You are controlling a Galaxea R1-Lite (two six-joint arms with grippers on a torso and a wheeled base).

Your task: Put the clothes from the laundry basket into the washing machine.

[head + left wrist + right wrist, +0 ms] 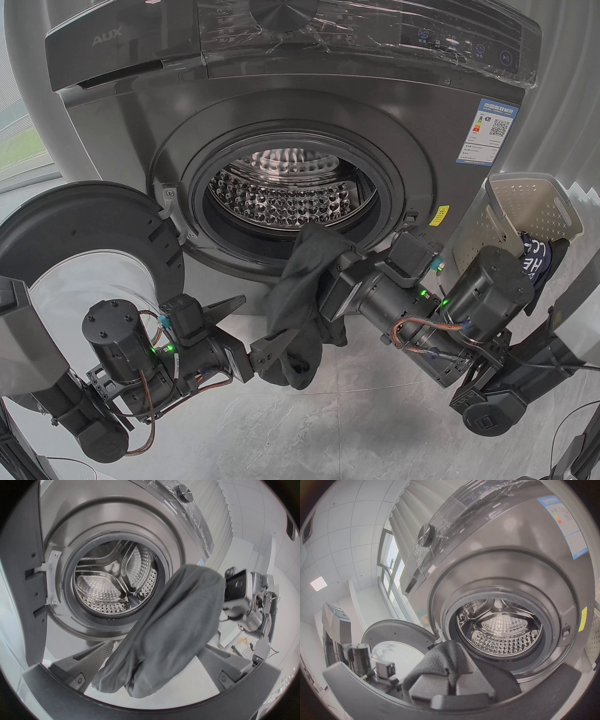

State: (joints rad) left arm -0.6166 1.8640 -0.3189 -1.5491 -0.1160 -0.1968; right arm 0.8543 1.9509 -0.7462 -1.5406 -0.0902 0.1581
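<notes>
1. Nearest the robot, the left pincer (269,319) is released. Its two fingers are spread wide, low in front of the machine, with the hanging lower part of the dark grey soft cloth garment (300,294) close by them. Whether either finger touches the cloth cannot be told.
2. Just beyond, the right pincer (451,680) is clenched on the garment's upper part, which drapes over its fingers. The cloth hangs in the air above the pale tiled floor (375,425), just in front of the lower rim of the opening.
3. The garment looks light, limp and not slippery, with nothing fragile about it, and it will likely sag and trail from any single hold. A bunched fold near the top seems the best place to grip. The dangling tail probably needs gathering so that it does not catch on the rim.
4. On the robot's right, the pale perforated plastic laundry basket (531,187) stands just beside the machine, with dark printed clothes (536,262) inside.
5. Farthest, the grey front-loading washing machine (312,106) has its round door (81,225) swung open to the left. The ribbed steel drum (294,194) shows through the opening.
</notes>
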